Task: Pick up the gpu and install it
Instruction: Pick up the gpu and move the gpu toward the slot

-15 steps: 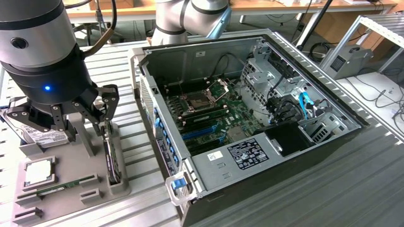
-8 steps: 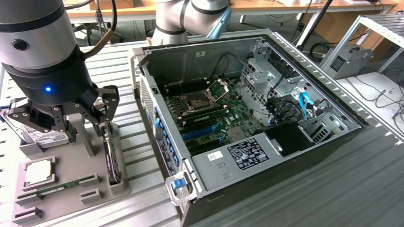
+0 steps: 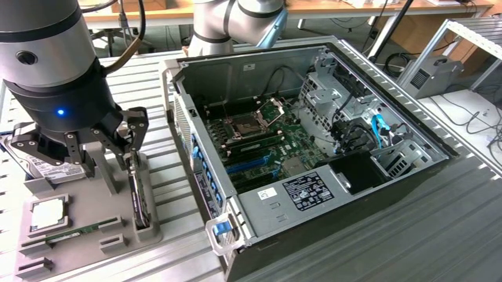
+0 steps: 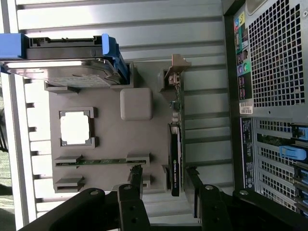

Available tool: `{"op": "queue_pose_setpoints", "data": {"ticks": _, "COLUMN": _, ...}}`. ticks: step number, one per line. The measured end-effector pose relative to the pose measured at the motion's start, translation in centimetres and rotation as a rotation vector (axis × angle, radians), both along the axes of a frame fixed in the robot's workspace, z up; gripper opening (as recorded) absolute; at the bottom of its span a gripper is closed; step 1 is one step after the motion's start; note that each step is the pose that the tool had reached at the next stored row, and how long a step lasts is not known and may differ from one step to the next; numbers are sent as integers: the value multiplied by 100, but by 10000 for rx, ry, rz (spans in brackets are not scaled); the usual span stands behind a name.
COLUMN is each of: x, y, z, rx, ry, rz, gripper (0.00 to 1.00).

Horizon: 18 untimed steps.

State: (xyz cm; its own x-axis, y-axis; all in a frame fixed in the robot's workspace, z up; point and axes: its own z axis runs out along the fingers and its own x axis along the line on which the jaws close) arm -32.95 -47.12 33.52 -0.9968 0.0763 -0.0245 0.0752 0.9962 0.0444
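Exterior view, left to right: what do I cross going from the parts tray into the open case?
hard drive → gpu → CPU socket → blue cable

Ribbed grey metal tabletop (image 3: 392,235) — behind it a wooden desk (image 3: 337,8), loose cables (image 3: 474,120), perhaps a small grey case (image 3: 436,75)

surface: slatted metal table (image 3: 439,235) | on it: grey parts holder (image 3: 86,202), open computer case (image 3: 235,76)
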Motion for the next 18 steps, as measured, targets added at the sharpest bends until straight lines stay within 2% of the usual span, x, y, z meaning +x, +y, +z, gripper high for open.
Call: {"op": "queue_pose_setpoints", "data": {"ticks": 18, "x": 39, "y": 3, "z": -45, "rx": 0, "ry": 1, "rz": 1, "gripper": 48}}
